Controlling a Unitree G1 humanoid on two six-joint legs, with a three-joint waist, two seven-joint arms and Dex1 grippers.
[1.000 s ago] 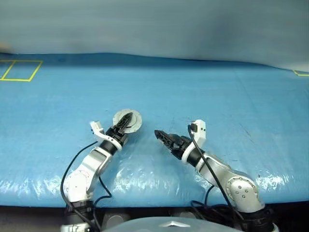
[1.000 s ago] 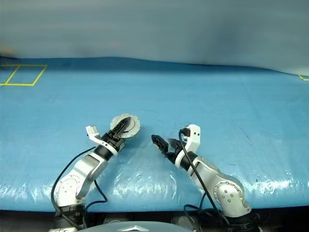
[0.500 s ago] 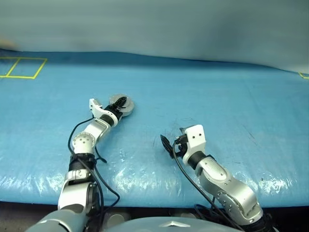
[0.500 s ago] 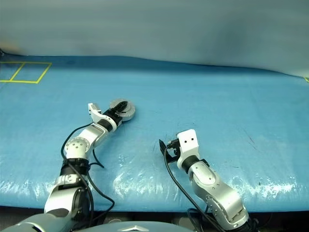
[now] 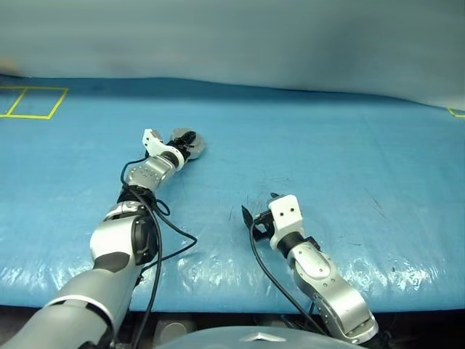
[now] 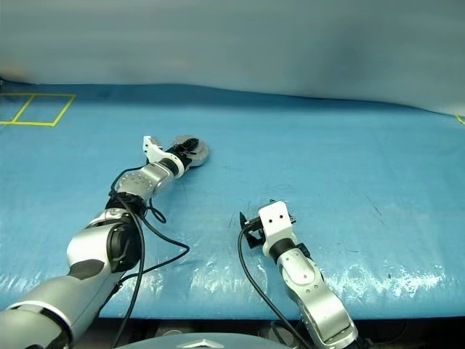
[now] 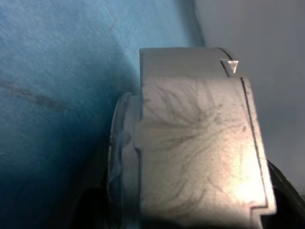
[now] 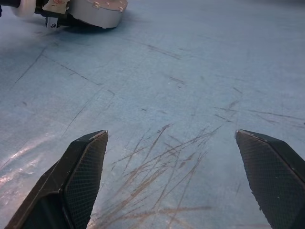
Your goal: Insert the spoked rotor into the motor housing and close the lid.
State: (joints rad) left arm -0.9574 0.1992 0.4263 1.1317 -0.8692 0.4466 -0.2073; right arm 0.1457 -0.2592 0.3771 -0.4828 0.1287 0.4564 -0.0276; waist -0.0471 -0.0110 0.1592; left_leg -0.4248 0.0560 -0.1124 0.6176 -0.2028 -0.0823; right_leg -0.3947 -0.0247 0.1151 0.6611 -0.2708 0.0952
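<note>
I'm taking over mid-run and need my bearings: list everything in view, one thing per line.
motor housing: one, silver-grey round puck, lid closed, on the table left of centre, at the left gripper's tip.
table: one, covered in scratched blue sheeting, spans the whole view.
yellow tape square: one, far left corner of the table.
yellow tape mark: one, far right edge, partly cut off.
left gripper: one, black fingers, stretched forward onto the housing; about half open.
right gripper: one, black fingers spread wide open, holding nothing, low over the table near the front edge.
</note>
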